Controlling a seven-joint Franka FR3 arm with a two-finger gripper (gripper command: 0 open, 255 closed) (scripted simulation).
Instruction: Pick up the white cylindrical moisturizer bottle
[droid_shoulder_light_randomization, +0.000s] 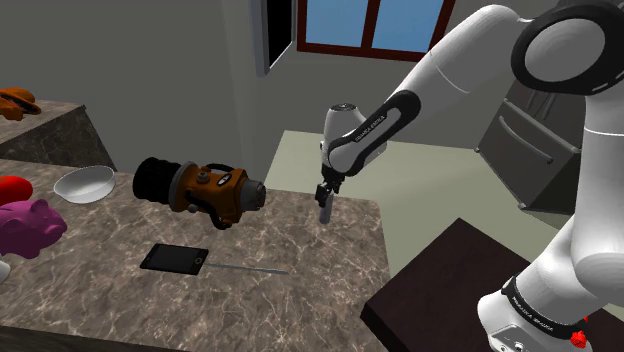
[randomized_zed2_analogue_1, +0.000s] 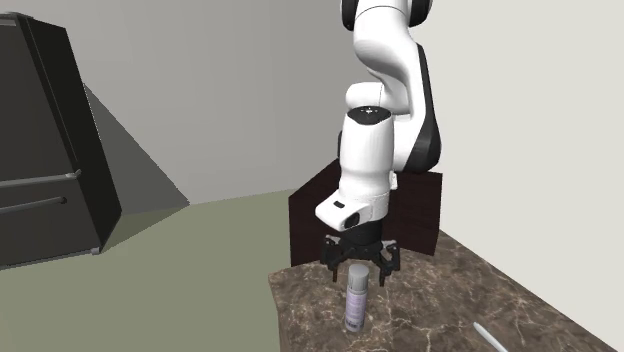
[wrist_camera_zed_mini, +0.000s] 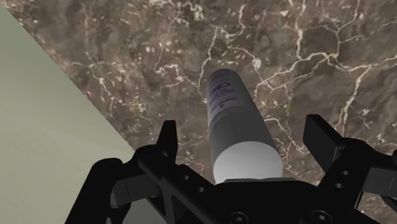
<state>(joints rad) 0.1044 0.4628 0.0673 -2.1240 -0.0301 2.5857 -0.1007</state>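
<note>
A pale cylindrical bottle (randomized_zed2_analogue_1: 357, 300) with a purple label stands upright on the dark marble counter (randomized_zed2_analogue_1: 450, 300), close to the counter's corner edge. In the wrist view the bottle (wrist_camera_zed_mini: 238, 121) rises between my two black fingers (wrist_camera_zed_mini: 168, 137), with a gap on each side of its cap. My gripper (randomized_zed2_analogue_1: 358, 266) hangs straight down over the bottle's top and is open, straddling the cap without touching it. From the shoulder view the gripper (droid_shoulder_light_randomization: 326, 193) sits at the counter's far edge, with the bottle (droid_shoulder_light_randomization: 325, 209) just beneath it.
An orange and black power tool (droid_shoulder_light_randomization: 205, 190) lies left of the bottle, with a white bowl (droid_shoulder_light_randomization: 83, 183), a pink pig figure (droid_shoulder_light_randomization: 28, 225), a dark phone (droid_shoulder_light_randomization: 174, 259) and a thin rod (droid_shoulder_light_randomization: 247, 268) nearer. Pale floor (wrist_camera_zed_mini: 51, 133) drops off beside the counter. A dark fridge (randomized_zed2_analogue_1: 50, 150) stands beyond.
</note>
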